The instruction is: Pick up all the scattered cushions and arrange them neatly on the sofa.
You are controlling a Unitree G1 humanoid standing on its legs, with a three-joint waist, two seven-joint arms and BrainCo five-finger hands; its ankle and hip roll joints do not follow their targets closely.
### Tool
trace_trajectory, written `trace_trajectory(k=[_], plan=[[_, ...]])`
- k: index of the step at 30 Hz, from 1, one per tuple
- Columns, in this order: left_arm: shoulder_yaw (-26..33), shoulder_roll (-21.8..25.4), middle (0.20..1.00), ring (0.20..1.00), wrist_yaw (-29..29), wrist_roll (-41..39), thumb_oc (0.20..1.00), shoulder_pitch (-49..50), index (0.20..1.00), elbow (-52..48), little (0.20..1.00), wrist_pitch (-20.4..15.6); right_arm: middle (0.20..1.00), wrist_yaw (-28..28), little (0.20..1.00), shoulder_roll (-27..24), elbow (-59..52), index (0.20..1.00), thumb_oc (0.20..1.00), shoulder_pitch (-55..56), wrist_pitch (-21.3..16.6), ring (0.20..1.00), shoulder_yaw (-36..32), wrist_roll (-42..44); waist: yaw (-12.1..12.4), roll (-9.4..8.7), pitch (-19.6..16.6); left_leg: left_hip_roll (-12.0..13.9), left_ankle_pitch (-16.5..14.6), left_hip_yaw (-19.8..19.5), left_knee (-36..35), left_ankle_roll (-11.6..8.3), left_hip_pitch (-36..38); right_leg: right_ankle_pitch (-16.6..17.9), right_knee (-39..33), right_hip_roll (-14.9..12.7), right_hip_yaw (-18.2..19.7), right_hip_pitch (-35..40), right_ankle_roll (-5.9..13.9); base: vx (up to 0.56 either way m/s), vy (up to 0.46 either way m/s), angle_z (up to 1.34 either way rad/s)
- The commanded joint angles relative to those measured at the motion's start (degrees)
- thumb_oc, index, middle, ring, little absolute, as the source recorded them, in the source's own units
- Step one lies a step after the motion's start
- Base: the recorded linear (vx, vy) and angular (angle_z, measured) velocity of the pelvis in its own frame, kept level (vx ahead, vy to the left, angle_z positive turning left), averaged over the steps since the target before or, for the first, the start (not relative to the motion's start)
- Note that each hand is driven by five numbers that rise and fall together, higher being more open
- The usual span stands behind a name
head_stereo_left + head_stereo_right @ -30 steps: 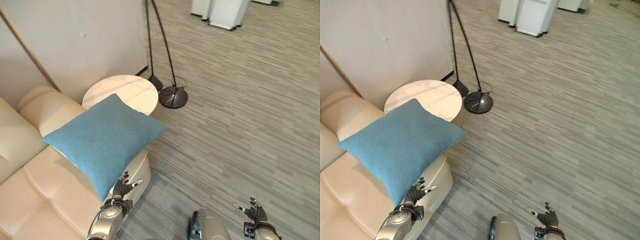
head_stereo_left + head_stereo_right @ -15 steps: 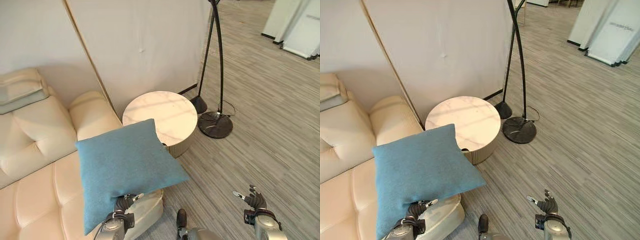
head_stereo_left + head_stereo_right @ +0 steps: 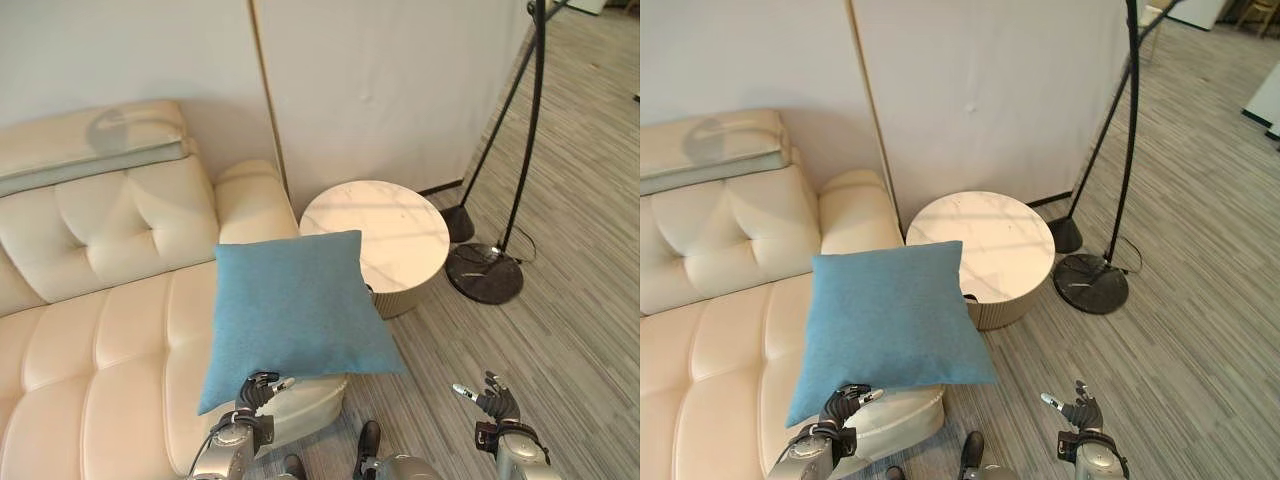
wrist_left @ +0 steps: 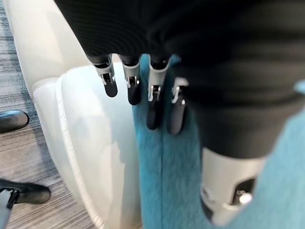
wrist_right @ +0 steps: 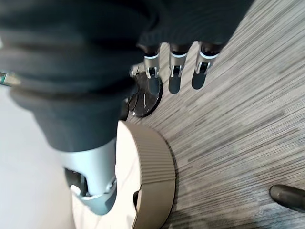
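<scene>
The blue cushion (image 3: 292, 310) lies on the cream sofa (image 3: 110, 330), at its armrest end, one lower corner pointing down; its lower edge hides the seat rim. The left hand (image 3: 258, 388) is open and empty, just over that lower edge. The right hand (image 3: 492, 402) hangs relaxed and empty above the floor (image 3: 570, 340), near the round side table (image 3: 385, 235).

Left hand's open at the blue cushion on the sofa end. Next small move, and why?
Probably leave the cushion where it is. It rests on the sofa's end, not held, near the round table; the right hand is open and free.
</scene>
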Motion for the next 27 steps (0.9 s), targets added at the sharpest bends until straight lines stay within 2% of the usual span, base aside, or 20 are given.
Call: trace_trajectory(k=[1,7,12,14,15,17,20,27], plan=[[-0.73,1.72,1.0,1.0,-0.27,2.49,1.0,-2.6,1.0,1.18,1.0,-1.21,1.0,0.25,1.0,-0.83,-0.23,1.0,1.0,-3.5,-0.95,1.0,0.67,-1.35,0.42,-0.55,-0.17,0.36,-0.57,-0.11,0.01,-1.9,3.48,-5.4,-1.49,-1.7,1.81,5.78,5.3,-0.07,0.122,-0.04],[0.87,2.32,1.0,1.0,0.32,2.62,1.0,0.12,1.0,3.58,1.0,-0.61,1.0,-0.72,1.0,-0.9,1.05,1.0,1.0,-5.51,0.57,1.0,1.73,-4.19,3.08,-1.32,0.43,-1.36,-0.82,-2.85,0.01,-0.69,2.51,-3.24,-1.3,-3.52,0.65,5.74,6.5,-0.07,0.186,0.06],[4.68,3.01,1.0,1.0,2.73,0.75,1.0,0.58,1.0,5.97,1.0,-1.0,1.0,-2.77,1.0,-1.7,0.94,1.0,1.0,-5.84,0.57,1.0,-0.63,-4.67,3.98,-1.59,1.83,-2.21,-0.49,-5.49,0.01,0.08,1.31,-3.78,4.54,-5.03,0.95,2.8,7.09,-0.06,0.103,0.31],[6.57,4.43,1.0,1.0,4.12,0.33,1.0,-0.02,1.0,6.36,1.0,-1.47,1.0,-4.34,1.0,-2.41,0.68,1.0,1.0,-6.7,0.53,1.0,-2.31,-4.74,3.73,-1.65,2.66,-2.48,0.62,-6.88,0.01,0.56,-0.54,-3.69,6.47,-4.74,4.99,0.25,7.22,-0.14,0.069,0.67],[7.76,5.76,1.0,1.0,4.89,0.49,1.0,-1.09,1.0,8.9,1.0,-2.11,1.0,-5.47,1.0,-3.11,0.99,1.0,1.0,-6.66,-0.05,1.0,-4.17,-3.82,2.91,-1.79,2.17,-2.91,1.3,-9.1,0.01,0.55,-2.51,-5.07,5.88,-2.36,13.91,-0.94,6.91,-0.1,0.016,0.94],[8.87,6.24,1.0,1.0,5.01,0.45,1.0,-1.23,1.0,9.53,1.0,-2.39,1.0,-5.72,1.0,-3.59,0.98,1.0,1.0,-6.6,-0.09,1.0,-4.89,-3.59,3.17,-1.91,1.92,-2.97,1.48,-9.52,0.01,0.42,-2.8,-4.75,4.0,-2.43,13.88,-0.32,6.43,0.01,-0.012,0.92],[12.29,7.84,1.0,1.0,4.93,1.77,1.0,-1.69,1.0,13.95,1.0,-2.05,1.0,-6.53,1.0,-5.74,0.17,1.0,1.0,-6.66,-0.35,1.0,-7.93,-3.03,3.54,-2.18,0.17,-3.12,1.58,-10.7,0.01,-0.18,-2.82,-4.43,-1.49,-2.25,11.73,3.46,5.87,0.1,-0.048,0.29],[15.68,11.42,1.0,1.0,4.85,0.36,1.0,-5.15,1.0,12.32,1.0,-1.88,1.0,-6.46,1.0,-8.46,-3.76,1.0,1.0,-7.74,-0.18,1.0,-10.34,-2.71,2.33,-0.89,-1.06,-2.87,1.26,-10.88,0.01,-0.88,-1.13,-6.23,-1.49,-2.39,10.31,5.48,5.79,0.04,-0.009,0.03]])
